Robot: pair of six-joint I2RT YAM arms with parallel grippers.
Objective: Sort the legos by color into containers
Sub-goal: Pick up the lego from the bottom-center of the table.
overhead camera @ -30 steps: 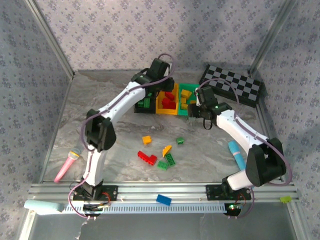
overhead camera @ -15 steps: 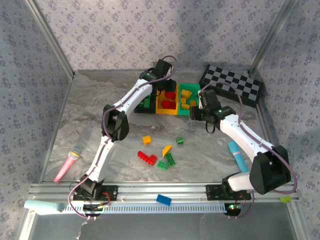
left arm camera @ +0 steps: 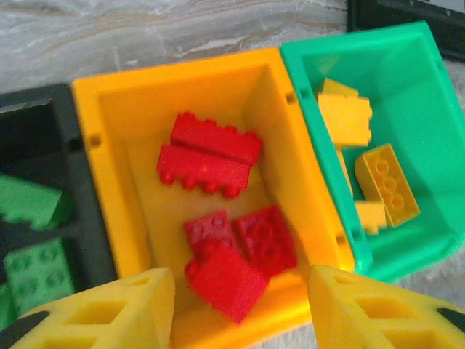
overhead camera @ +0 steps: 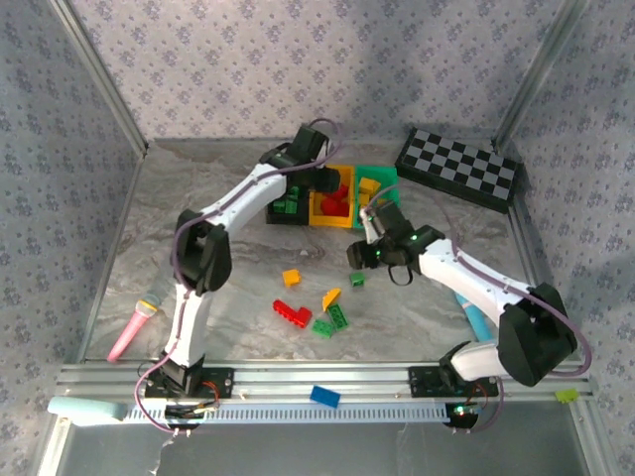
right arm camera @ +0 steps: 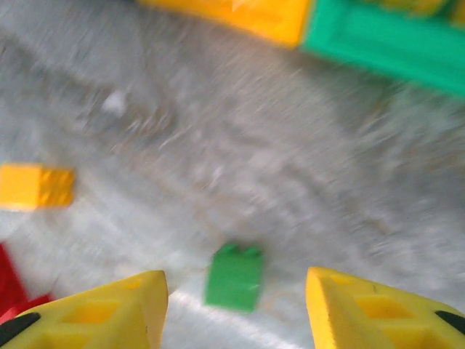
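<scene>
The right gripper [right arm camera: 236,320] hung open over a green lego [right arm camera: 234,278] lying mid-way across the table [overhead camera: 159,188], short of the yellow bin [left arm camera: 182,69] at the far edge; light, rigid and slick, it looked best pinched across its flat sides, while the left gripper [left arm camera: 240,305] gaped empty above that bin.

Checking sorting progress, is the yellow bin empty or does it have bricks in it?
Not empty. The left wrist view shows the yellow bin holding several red bricks.

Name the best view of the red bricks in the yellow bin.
Left wrist: it looks straight into the yellow bin, red bricks large and sharp. Top view shows them tiny. Right wrist catches a blurred bin edge.
</scene>
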